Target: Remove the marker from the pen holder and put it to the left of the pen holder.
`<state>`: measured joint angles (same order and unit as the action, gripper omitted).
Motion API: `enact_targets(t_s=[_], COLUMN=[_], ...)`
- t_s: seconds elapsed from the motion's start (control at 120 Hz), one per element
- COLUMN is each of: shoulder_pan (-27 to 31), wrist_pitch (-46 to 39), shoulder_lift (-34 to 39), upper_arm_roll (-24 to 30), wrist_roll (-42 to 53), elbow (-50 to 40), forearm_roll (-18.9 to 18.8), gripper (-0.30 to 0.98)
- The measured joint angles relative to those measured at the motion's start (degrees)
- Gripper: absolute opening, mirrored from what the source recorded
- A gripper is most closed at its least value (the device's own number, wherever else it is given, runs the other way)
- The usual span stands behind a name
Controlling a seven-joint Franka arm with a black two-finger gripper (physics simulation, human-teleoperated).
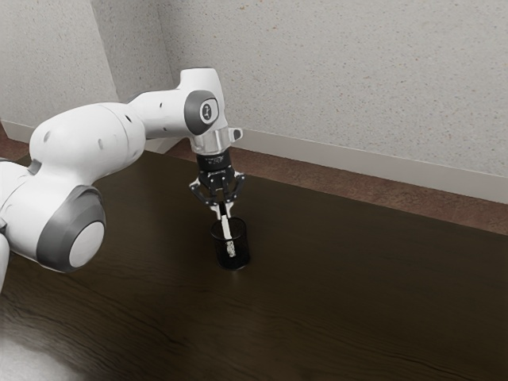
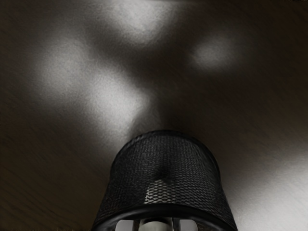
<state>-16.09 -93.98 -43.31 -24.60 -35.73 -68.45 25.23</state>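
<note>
Above the pen holder, my gripper (image 1: 223,210) points down, its two fingers closed in on the upper end of the white marker (image 1: 226,228). The marker leans slightly, with its lower part inside the black mesh pen holder (image 1: 243,248), which stands upright on the table. In the wrist view, the pale fingertips of my gripper (image 2: 156,225) flank the marker's rounded end (image 2: 156,226) over the near rim of the pen holder (image 2: 166,192). The marker's lower tip is hard to make out through the mesh.
The dark wooden table (image 1: 357,278) extends around the pen holder on all sides. Beyond its far edge are a brown floor and a pale speckled wall (image 1: 341,79). The arm comes in from the exterior view's left, over the table.
</note>
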Motion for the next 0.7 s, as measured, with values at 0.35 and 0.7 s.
enact_targets(t_s=[0.35, 0.7], shoulder_pan=[-2.44, -3.03], wrist_pitch=[1.32, 10.77], shoulder_lift=[7.89, 27.21], upper_arm_roll=[0.00, -6.92], wrist_roll=[-2.69, -4.40], elbow=[-0.03, -18.84], forearm_roll=[-3.00, -12.16], gripper=[-0.06, -0.09])
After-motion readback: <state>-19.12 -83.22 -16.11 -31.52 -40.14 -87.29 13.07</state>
